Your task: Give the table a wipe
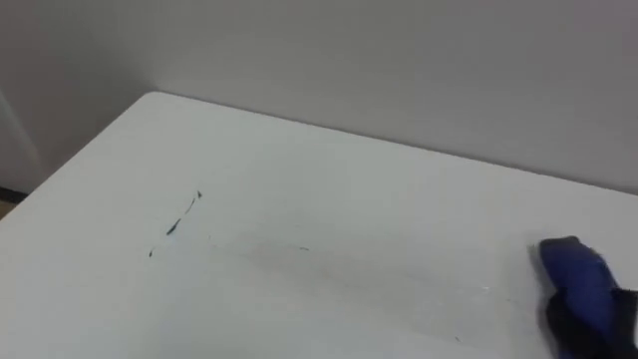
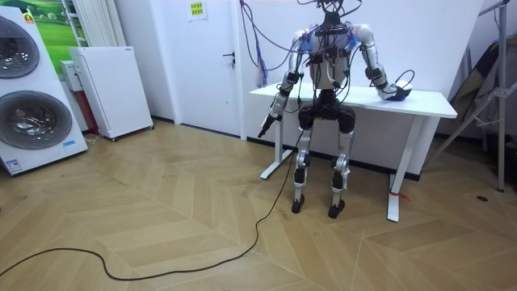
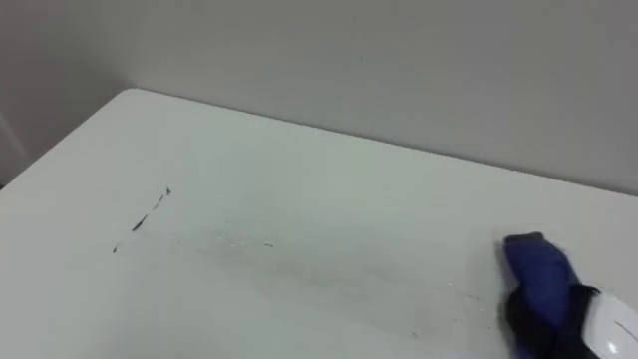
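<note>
Fingers of the right robot hand [image 3: 556,327] curled round a blue cloth [image 3: 533,267] on the counter [image 3: 299,170], by its right side. Dark marks [image 3: 140,221] lay well apart to the left. The left robot hand [image 2: 267,124] hung beside the counter.

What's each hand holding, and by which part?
Right hand sits on the near end of the blue cloth on the table; grip or mere press cannot be told. Left hand hangs beside the table, apparently empty.

I log: desk [image 1: 329,199] white | marks [image 1: 177,225] thin dark teal streaks | cloth [image 1: 578,274] deep blue | wall [image 1: 399,60] plain pale grey
</note>
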Controlling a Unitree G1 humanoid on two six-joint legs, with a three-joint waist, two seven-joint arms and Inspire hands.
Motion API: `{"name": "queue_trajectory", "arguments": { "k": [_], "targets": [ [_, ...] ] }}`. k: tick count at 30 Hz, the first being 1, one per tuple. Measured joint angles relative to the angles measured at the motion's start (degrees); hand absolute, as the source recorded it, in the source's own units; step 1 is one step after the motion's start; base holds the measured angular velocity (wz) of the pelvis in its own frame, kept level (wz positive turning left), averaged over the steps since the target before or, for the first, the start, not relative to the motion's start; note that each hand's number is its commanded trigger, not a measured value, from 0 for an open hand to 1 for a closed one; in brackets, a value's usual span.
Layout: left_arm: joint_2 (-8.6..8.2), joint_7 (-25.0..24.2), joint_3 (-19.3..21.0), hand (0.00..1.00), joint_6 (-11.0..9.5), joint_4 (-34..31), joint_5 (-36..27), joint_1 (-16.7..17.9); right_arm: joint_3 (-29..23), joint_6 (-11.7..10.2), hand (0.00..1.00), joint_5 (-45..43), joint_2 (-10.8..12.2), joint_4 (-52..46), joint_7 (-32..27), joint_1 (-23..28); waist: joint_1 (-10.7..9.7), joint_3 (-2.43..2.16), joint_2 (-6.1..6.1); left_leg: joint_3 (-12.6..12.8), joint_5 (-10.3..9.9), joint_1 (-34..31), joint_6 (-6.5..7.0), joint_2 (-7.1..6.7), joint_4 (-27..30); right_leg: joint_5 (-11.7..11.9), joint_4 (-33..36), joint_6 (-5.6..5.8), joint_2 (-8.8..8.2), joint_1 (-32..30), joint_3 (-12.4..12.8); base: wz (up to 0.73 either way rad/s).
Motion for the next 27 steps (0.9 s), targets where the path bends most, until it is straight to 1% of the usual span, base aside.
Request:
{"name": "queue_trajectory", "arguments": {
  "k": [1,2,3,4,5,6,7,8,9,10,11,12,13,14,15,16,17,18,19,20,21,22,23,24,25,26,27],
  "targets": [
    [-0.04,0.01,-0.53,0.00,0.02,0.18,-0.09,-0.65,0.27,0.85,1.00,-0.01,0.04,-0.21,0.44,-0.44,0.22,0.03,0.14,0.23,-0.33,0.00,0.10,0.01,0.58,-0.07,0.69,-0.01,-0.21,-0.21,-0.48,-0.28],
    [-0.08,0.05,-2.16,0.00,-0.04,0.65,-0.22,-1.89,1.06,3.18,1.00,-0.37,0.08,-0.46,1.04,-2.48,0.84,0.12,0.51,0.58,-0.85,-0.05,0.31,0.08,1.71,-0.14,2.61,-0.07,-0.61,-0.97,-1.71,-0.35],
    [-0.21,0.14,-3.60,0.00,-0.03,2.08,-0.33,-3.71,1.44,5.86,1.00,-0.82,1.09,-0.80,1.71,-4.24,1.71,0.24,0.89,1.49,-1.35,-0.38,0.51,0.23,2.81,-0.13,4.72,-0.08,-1.11,-2.46,-3.06,-0.47],
    [-0.29,0.27,-4.28,0.00,-0.01,2.66,-0.58,-4.63,2.05,7.36,1.00,-0.69,1.32,-1.08,2.05,-5.21,2.51,0.25,1.09,2.22,-1.68,-0.79,0.64,0.65,3.31,-0.11,5.80,-0.11,-1.33,-3.57,-3.46,-0.79],
    [-0.40,0.71,-5.50,0.00,-0.08,4.25,-0.61,-6.54,4.17,10.08,1.00,-0.86,2.02,-2.35,3.06,-7.67,4.57,0.57,1.51,2.82,-2.14,-1.71,1.00,0.64,4.39,0.28,7.73,-0.73,-1.82,-5.60,-4.87,-1.17],
    [-0.20,1.02,-6.53,0.00,-0.13,6.50,-0.63,-8.33,7.90,12.78,1.00,-1.30,3.49,-4.45,4.76,-10.43,6.60,0.79,1.79,3.32,-2.53,-2.61,1.18,0.90,5.32,1.21,8.89,-2.01,-2.23,-7.65,-6.49,-1.47],
    [0.21,1.04,-7.20,0.00,-0.09,8.36,-0.62,-10.61,12.28,14.73,1.00,-2.70,5.79,-6.83,6.89,-13.28,8.78,0.92,1.83,3.33,-3.15,-3.88,1.28,1.35,6.59,1.80,10.19,-2.53,-2.21,-9.70,-7.79,-1.13],
    [0.41,1.05,-7.61,0.00,-0.20,9.24,-0.62,-11.56,14.35,15.07,1.00,-4.14,7.16,-7.65,8.16,-14.87,9.45,1.00,1.87,3.43,-3.58,-4.80,1.24,1.78,7.42,1.83,11.66,-2.47,-2.54,-10.64,-8.36,-0.45],
    [0.68,1.05,-8.38,0.00,-0.82,10.65,-0.60,-13.99,17.64,15.26,1.00,-7.22,9.51,-8.66,10.56,-17.90,10.23,1.06,1.82,3.06,-4.00,-6.69,1.49,2.59,9.12,1.11,16.38,-1.59,-4.58,-11.90,-9.00,0.11],
    [0.80,1.04,-8.82,0.00,-1.77,10.27,-0.62,-15.57,21.60,15.28,1.00,-8.24,11.32,-9.72,13.05,-21.28,12.53,1.26,1.74,2.77,-3.81,-8.40,0.84,2.98,10.01,0.61,19.19,-0.90,-7.64,-12.89,-8.54,0.19],
    [0.90,1.03,-8.82,0.00,-2.30,9.72,-0.74,-16.25,23.78,14.98,1.00,-8.43,11.90,-9.89,14.25,-23.42,13.48,1.55,1.47,2.74,-3.69,-9.22,0.53,2.99,10.13,0.54,19.35,-0.56,-9.27,-13.01,-8.18,0.14],
    [1.13,0.94,-8.80,0.00,-3.23,8.60,-1.75,-16.95,26.63,12.91,1.00,-9.21,12.48,-10.12,16.44,-27.76,15.36,2.18,1.10,1.57,-3.40,-11.62,-0.33,3.02,11.02,1.32,16.68,0.56,-11.28,-12.76,-6.77,0.31],
    [1.35,0.77,-8.79,0.00,-3.85,7.41,-1.76,-17.00,27.72,10.89,1.00,-9.83,12.43,-10.86,17.29,-31.22,16.66,2.42,0.88,-0.22,-2.89,-14.45,-1.12,3.10,11.86,3.94,11.40,0.63,-12.23,-12.18,-5.08,0.46],
    [1.57,0.69,-8.79,0.00,-4.12,7.04,-1.80,-16.89,27.72,10.20,1.00,-9.65,12.39,-10.74,17.31,-32.74,17.19,2.55,0.56,-1.21,-2.69,-15.60,-1.50,3.10,12.08,5.52,8.91,0.86,-12.55,-11.71,-4.76,0.80],
    [2.14,0.52,-8.80,0.00,-4.26,6.65,-1.81,-16.40,27.56,9.55,1.00,-8.64,11.96,-10.09,17.28,-34.03,17.10,2.49,0.10,-3.61,-2.22,-17.29,-2.39,3.25,12.51,5.60,5.25,3.09,-11.83,-10.07,-4.95,0.77],
    [2.35,0.50,-8.75,0.00,-4.24,6.40,-1.70,-16.15,27.47,9.49,1.00,-8.32,11.39,-10.12,17.28,-33.98,16.98,2.45,0.08,-4.60,-1.96,-17.73,-2.85,3.31,12.35,5.25,4.26,3.62,-11.21,-9.17,-6.08,0.97],
    [2.44,0.33,-8.49,0.00,-4.20,5.68,-1.60,-14.48,27.23,9.13,1.00,-7.97,9.85,-10.05,17.29,-33.37,16.68,2.48,0.09,-5.10,-1.47,-18.38,-3.65,3.38,12.27,4.64,3.29,4.52,-10.48,-8.01,-8.16,0.85],
    [2.41,-0.59,-8.19,0.00,-3.78,5.72,-1.61,-13.11,25.56,6.46,1.00,-7.08,8.52,-9.81,16.45,-31.18,15.62,2.37,-0.13,-5.06,-0.72,-18.26,-4.37,3.67,11.37,3.70,3.59,5.20,-10.29,-7.29,-9.23,0.63],
    [2.48,-1.31,-7.99,0.00,-3.47,5.70,-1.67,-11.71,24.37,4.85,1.00,-6.43,7.46,-9.74,15.94,-29.12,15.30,2.39,-0.15,-7.24,0.18,-16.09,-4.91,4.37,8.93,2.34,7.02,4.89,-10.69,-8.31,-9.16,0.19],
    [2.63,-1.52,-7.65,0.00,-3.51,5.62,-1.65,-10.87,23.78,4.13,1.00,-5.89,7.05,-9.64,16.10,-28.54,15.31,2.38,-0.01,-9.15,0.37,-14.65,-5.26,5.02,7.46,0.83,9.00,4.19,-10.76,-9.34,-9.09,-0.53],
    [3.38,-1.74,-6.27,0.00,-3.74,5.36,-1.64,-9.21,22.98,3.32,1.00,-5.66,6.56,-9.59,16.22,-27.62,15.09,2.52,-0.50,-11.54,0.57,-12.69,-5.83,5.94,5.73,0.44,6.76,3.36,-9.74,-11.56,-8.82,-0.55],
    [3.76,-2.20,-4.82,0.00,-3.49,5.83,-1.09,-8.51,22.05,2.51,1.00,-5.61,4.91,-9.69,15.79,-25.60,12.75,2.17,-1.11,-11.93,0.29,-11.95,-7.10,7.38,5.80,1.27,5.10,3.21,-7.95,-11.93,-9.03,-0.30],
    [3.79,-2.58,-4.32,0.00,-3.53,5.76,-0.92,-8.02,20.85,2.04,1.00,-5.59,3.98,-9.55,15.33,-23.89,11.45,2.10,-0.64,-10.81,0.65,-11.46,-7.80,8.06,5.56,1.46,5.78,2.91,-7.11,-11.11,-9.14,0.25],
    [3.78,-2.95,-3.66,0.00,-4.31,5.72,-0.54,-7.29,19.11,1.89,1.00,-5.43,2.36,-8.38,14.11,-21.15,9.42,1.95,-1.28,-5.99,2.65,-10.10,-9.35,9.10,4.29,1.20,5.67,2.49,-6.15,-9.27,-8.18,0.35],
    [3.21,-3.33,-3.65,0.00,-4.86,5.65,-0.20,-6.97,16.80,1.72,1.00,-4.84,0.34,-7.01,13.46,-18.80,7.57,1.93,-1.89,-2.08,4.63,-8.67,-9.24,9.41,2.90,0.65,5.58,2.20,-5.85,-8.02,-7.75,0.26],
    [2.67,-3.57,-3.69,0.00,-5.12,5.65,0.08,-6.94,15.71,1.67,1.00,-4.80,-0.50,-6.22,13.36,-18.02,6.95,1.91,-1.85,-0.87,5.28,-8.21,-9.23,9.57,2.15,0.55,5.28,2.23,-5.76,-7.51,-7.83,0.13],
    [1.60,-4.06,-4.05,0.00,-5.79,5.60,0.06,-6.86,12.77,1.84,1.00,-4.77,-2.12,-4.96,12.73,-16.53,5.59,1.97,-1.41,0.57,5.88,-7.28,-9.33,10.09,1.21,0.24,4.90,2.13,-5.28,-6.96,-8.33,0.00]
  ]
}}
